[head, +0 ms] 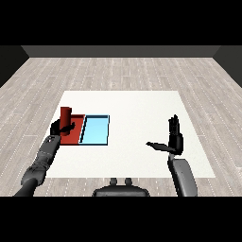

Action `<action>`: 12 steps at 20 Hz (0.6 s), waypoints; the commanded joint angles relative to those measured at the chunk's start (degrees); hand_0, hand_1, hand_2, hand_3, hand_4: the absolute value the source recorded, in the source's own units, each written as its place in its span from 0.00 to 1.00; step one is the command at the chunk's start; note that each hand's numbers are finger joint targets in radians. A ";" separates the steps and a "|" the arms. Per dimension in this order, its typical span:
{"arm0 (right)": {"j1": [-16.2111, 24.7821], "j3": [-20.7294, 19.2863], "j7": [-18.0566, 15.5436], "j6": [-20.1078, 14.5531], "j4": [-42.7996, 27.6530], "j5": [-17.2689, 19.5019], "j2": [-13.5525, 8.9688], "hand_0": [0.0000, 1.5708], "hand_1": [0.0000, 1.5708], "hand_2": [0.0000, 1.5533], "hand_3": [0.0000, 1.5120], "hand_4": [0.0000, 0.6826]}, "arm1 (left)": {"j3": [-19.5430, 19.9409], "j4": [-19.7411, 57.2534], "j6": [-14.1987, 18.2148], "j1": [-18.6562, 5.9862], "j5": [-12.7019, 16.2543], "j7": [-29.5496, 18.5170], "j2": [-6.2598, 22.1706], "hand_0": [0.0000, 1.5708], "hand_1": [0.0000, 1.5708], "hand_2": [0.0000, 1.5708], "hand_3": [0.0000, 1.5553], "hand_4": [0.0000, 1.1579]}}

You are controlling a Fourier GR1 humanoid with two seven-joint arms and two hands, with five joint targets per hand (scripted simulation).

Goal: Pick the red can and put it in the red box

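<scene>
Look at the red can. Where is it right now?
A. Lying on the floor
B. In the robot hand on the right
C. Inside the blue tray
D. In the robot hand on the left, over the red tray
D. The left robot hand curls round the upright red can at the red tray; the right robot hand is open and holds nothing.

A white desk (142,108) fills the middle of the view, square-edged and standing on a floor (142,71) of pale grey wood planks. On the desk's left part lies a light blue tray (95,131) (shallow, with a dark rim) — flat on the surface. Behind the floor runs a dark wall (123,51).
</scene>
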 commanded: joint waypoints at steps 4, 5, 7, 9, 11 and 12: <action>-4.86 0.05 -1.15 -1.30 6.25 2.52 1.44 0.00 0.00 0.00 0.00 0.00 | 2.66 10.49 -1.05 -2.77 0.36 -4.71 -4.10 0.86 0.86 0.87 0.82 0.81; -1.96 0.17 -0.03 -1.72 3.22 3.71 0.09 0.00 0.00 0.00 0.00 0.00 | 2.45 11.31 -5.48 -1.98 0.07 -5.53 -1.26 0.86 0.86 0.85 0.71 0.70; -1.16 -0.90 -3.69 0.22 5.46 1.39 0.67 0.00 0.00 0.00 0.00 0.00 | -1.81 13.08 -9.56 -4.05 -4.05 -1.71 -0.58 0.00 0.00 0.00 0.00 0.54; -2.01 -1.27 -5.52 1.21 7.37 0.57 1.17 0.00 0.00 0.00 0.00 0.00 | -3.51 14.15 -11.00 -3.45 -6.02 -2.47 -0.57 0.00 0.00 0.00 0.00 0.27; 0.40 -1.84 -7.01 2.75 5.96 -0.55 0.69 0.00 0.00 0.00 0.00 0.00 | -4.25 15.42 -11.55 -5.12 -7.35 0.06 2.37 0.00 0.00 0.00 0.00 0.00; -1.40 -0.43 -3.07 1.08 2.83 1.27 0.75 0.00 0.00 0.00 0.00 0.00 | -4.44 16.17 -6.87 -5.49 -7.90 1.47 0.61 0.00 0.00 0.00 0.00 0.00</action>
